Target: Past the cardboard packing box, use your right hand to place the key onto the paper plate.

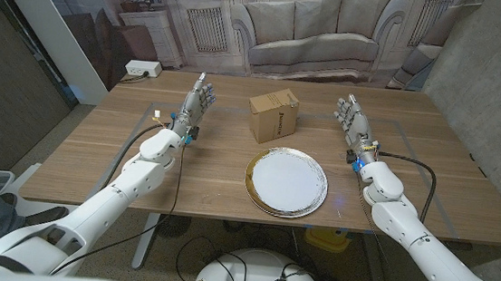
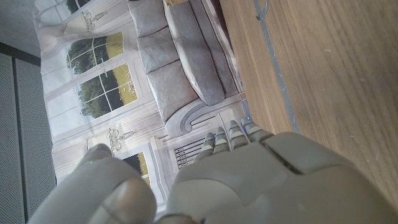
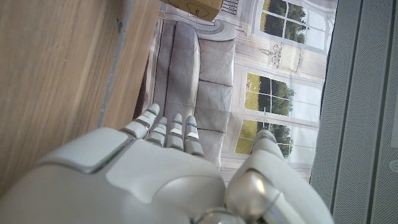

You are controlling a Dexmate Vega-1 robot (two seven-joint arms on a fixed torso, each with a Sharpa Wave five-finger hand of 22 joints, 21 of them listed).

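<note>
One paper plate [image 1: 287, 182] near tabletop [image 1: 94, 159] front edge, centre: round, white face, gold rim, nothing on it. Cardboard packing box [image 1: 273, 114] just beyond plate, brown, closed, printed label on near face. Key not discernible. Right hand [image 1: 353, 117] right of box, fingers straight, slightly apart, holding nothing. Left hand [image 1: 196, 102] left of box, fingers likewise extended, holding nothing.

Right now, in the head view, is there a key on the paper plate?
No, the paper plate lies bare in front of the cardboard box.
</note>
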